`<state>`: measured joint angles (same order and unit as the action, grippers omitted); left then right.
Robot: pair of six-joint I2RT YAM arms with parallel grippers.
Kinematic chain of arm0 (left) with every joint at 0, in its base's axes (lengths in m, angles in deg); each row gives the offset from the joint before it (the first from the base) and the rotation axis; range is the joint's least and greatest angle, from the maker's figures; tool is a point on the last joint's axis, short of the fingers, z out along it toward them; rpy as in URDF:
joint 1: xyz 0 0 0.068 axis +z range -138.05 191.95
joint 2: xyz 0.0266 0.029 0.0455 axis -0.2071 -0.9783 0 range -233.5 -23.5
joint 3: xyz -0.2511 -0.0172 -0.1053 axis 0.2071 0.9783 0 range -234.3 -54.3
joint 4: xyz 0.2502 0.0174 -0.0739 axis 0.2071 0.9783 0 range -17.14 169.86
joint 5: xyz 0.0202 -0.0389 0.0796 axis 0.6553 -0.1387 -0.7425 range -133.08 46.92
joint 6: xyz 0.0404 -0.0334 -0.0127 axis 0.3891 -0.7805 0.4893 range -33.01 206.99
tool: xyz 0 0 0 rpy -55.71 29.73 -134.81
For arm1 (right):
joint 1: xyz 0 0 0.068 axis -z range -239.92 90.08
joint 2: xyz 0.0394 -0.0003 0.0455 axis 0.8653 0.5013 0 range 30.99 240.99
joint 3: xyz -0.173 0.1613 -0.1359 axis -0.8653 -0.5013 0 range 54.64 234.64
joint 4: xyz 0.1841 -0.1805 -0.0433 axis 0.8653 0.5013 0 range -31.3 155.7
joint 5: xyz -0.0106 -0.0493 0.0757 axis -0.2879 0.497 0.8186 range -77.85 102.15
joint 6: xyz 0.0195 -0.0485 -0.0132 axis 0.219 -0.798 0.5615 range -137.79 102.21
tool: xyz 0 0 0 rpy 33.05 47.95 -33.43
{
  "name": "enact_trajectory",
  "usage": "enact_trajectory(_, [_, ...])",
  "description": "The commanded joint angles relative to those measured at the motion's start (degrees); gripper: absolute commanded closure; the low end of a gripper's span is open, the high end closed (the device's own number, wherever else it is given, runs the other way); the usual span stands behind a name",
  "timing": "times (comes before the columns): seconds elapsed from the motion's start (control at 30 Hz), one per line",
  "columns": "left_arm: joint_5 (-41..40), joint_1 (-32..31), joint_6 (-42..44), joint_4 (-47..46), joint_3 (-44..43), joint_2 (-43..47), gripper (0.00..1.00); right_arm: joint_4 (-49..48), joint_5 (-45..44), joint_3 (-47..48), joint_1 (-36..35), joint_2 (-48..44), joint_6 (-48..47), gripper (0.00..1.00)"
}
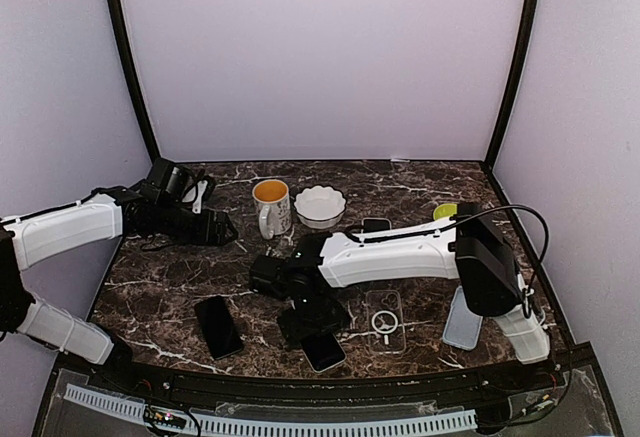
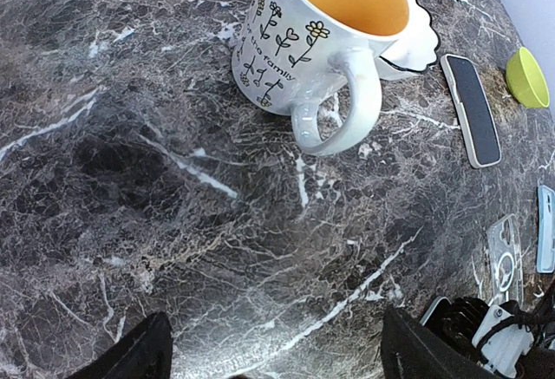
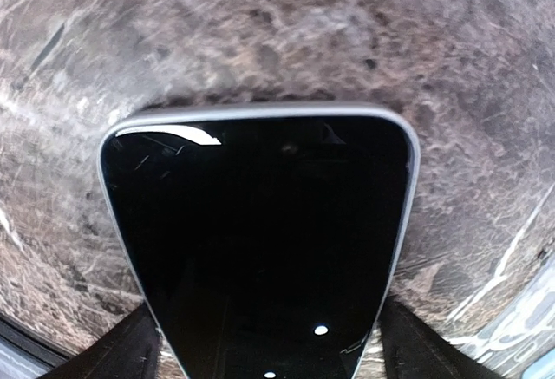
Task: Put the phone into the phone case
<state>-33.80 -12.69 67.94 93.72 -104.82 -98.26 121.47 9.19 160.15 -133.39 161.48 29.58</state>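
Right gripper (image 3: 269, 323) straddles the phone (image 3: 260, 223) spread wide, though you can't tell if it pinches yet; phone's length runs straight ahead, and the clear case (image 1: 385, 319) lies just to its right.

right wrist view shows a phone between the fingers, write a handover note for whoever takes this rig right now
Left gripper: open, empty, hovering over the dark marble table near the white flowered mug.
Right gripper: fingers flank the silver-edged black-screen phone; I cannot tell whether they have closed on it.
That phone is at the near middle of the table. The clear phone case with a white ring lies flat and empty just to its right.
Done: right arm positioned at the phone.
Left: secure the grip, carry the phone to the case, seat it.
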Motion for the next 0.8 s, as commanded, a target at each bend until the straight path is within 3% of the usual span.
enact_trajectory(0.0, [0.38, -0.01, 0.76, -0.34, 0.86, 2.23, 0.15, 1.83, -2.06, 0.92, 1.06, 3.35, -2.66, 0.27])
enact_trajectory(0.13, [0.36, 0.01, 0.85, -0.33, 0.88, 2.24, 0.15, 0.66, -1.82, 0.98, 0.89, 2.36, -2.85, 0.51])
enact_trajectory(0.33, [0.06, 0.03, 0.94, -0.32, 0.87, 2.25, 0.15, -2.08, -5.5, 2.26, 0.79, -2.66, 0.26, 0.62])
enact_trajectory(0.43, [-0.07, -0.01, 0.94, -0.3, 0.99, 2.1, 0.15, -5.18, -10.62, 0.31, 0.75, -7.59, 4.13, 0.63])
enact_trajectory(0.77, [0.45, -0.02, 0.83, -0.86, 1.41, 1.63, 0.14, -18.45, -28.86, -23.17, 0.08, -28.32, 19.87, 0.76])
